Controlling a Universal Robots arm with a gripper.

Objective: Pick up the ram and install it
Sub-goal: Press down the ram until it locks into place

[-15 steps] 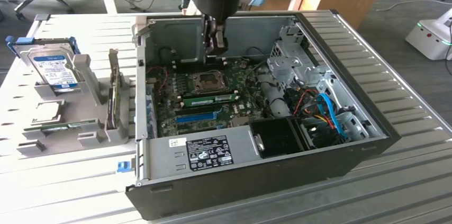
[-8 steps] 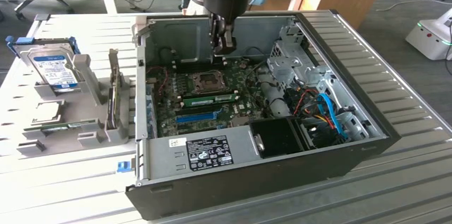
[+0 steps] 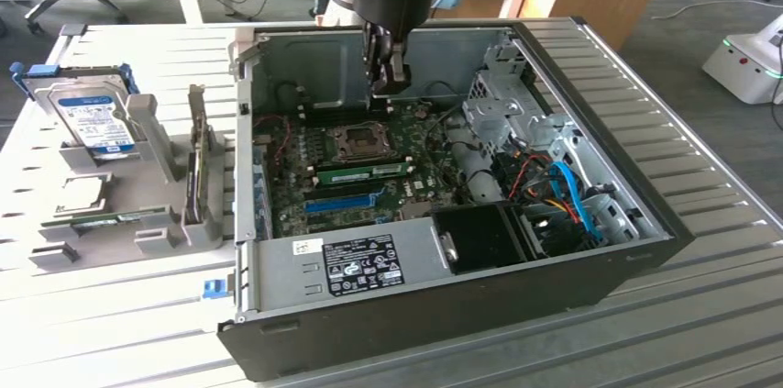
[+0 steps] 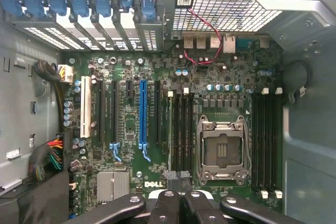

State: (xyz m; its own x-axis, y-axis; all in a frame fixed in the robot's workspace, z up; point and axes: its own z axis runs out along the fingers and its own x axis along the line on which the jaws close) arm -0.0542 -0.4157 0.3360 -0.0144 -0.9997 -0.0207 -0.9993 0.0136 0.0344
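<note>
A thin green ram stick (image 3: 108, 217) lies in the grey holder (image 3: 147, 241) at the exterior view's left, outside the case. Another green stick with a pale label (image 3: 365, 171) stands seated in a memory slot beside the empty CPU socket (image 3: 363, 138); from the wrist it shows edge-on (image 4: 169, 129). My gripper (image 3: 389, 85) hangs over the open computer case (image 3: 588, 287), above the motherboard's middle and well apart from the holder. Its black fingers (image 4: 167, 199) are shut together with nothing between them.
The holder also carries a hard drive (image 3: 95, 122), a CPU chip (image 3: 76, 192) and an upright expansion card (image 3: 196, 168). Inside the case are a blue slot (image 4: 143, 111), a black fan shroud (image 3: 490, 237), cables (image 3: 569, 195) and a drive cage (image 3: 514, 104).
</note>
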